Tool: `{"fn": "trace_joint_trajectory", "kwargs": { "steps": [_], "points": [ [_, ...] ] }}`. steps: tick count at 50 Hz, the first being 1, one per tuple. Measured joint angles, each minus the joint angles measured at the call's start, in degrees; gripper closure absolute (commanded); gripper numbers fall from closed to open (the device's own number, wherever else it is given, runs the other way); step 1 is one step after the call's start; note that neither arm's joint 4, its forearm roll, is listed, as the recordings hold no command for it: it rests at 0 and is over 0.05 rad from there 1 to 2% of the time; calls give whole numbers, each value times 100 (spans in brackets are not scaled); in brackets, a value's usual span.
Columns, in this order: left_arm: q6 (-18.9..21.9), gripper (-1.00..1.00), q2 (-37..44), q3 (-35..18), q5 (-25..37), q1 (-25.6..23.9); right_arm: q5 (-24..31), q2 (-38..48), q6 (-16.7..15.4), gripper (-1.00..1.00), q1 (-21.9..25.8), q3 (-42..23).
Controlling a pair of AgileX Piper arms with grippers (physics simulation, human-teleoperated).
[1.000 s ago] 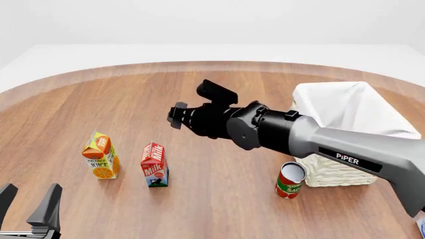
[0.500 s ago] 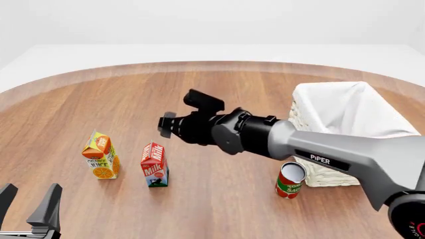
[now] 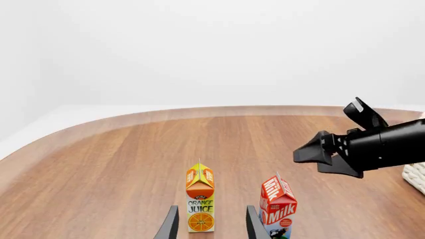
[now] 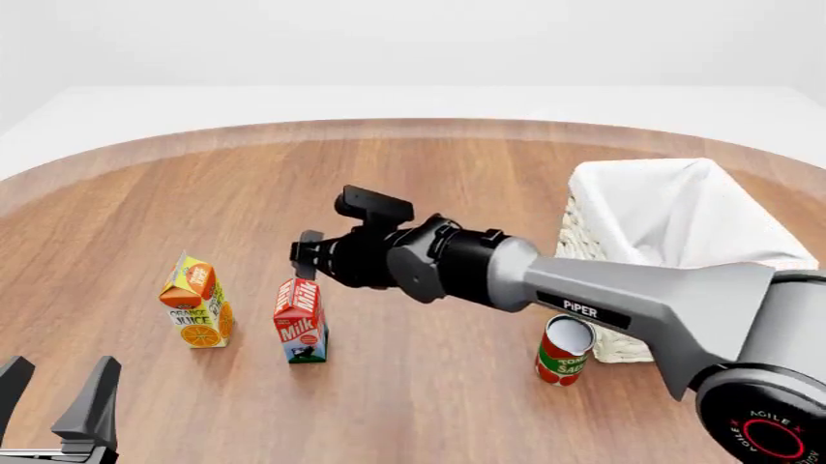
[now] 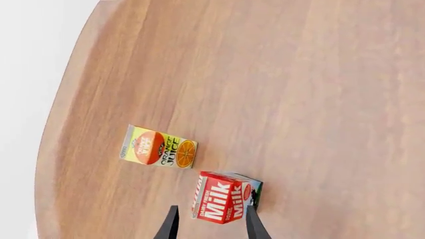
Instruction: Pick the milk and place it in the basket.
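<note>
The milk [image 4: 300, 324] stands upright on the wooden table, red gable top with a blue-and-white lower part, and it also shows as the milk [image 3: 278, 209] in the left wrist view. My right gripper [image 4: 308, 259] hovers just above and behind its top, open. In the right wrist view the milk [image 5: 224, 196] lies just ahead of the spread fingertips, and my right gripper [image 5: 211, 226] is not touching it. The white wicker basket [image 4: 645, 338] with cloth lining sits at the right. My left gripper [image 4: 58, 382] rests open at the near left corner.
An orange juice carton [image 4: 196, 304] stands just left of the milk. A red tomato-sauce can [image 4: 564, 350] stands at the basket's near left corner, under my right arm. The table's rounded far edge curves behind everything.
My right gripper has swung left and downward, from mid-table to just above the milk. The left gripper and all objects have stayed put.
</note>
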Motion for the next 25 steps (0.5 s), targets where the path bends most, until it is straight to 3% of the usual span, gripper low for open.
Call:
{"fn": "trace_joint_trajectory", "kwargs": {
  "steps": [25],
  "points": [
    [0, -100, 0, 0, 0, 0, -65, 337, 95, -100, 107, -159]
  ]
}}
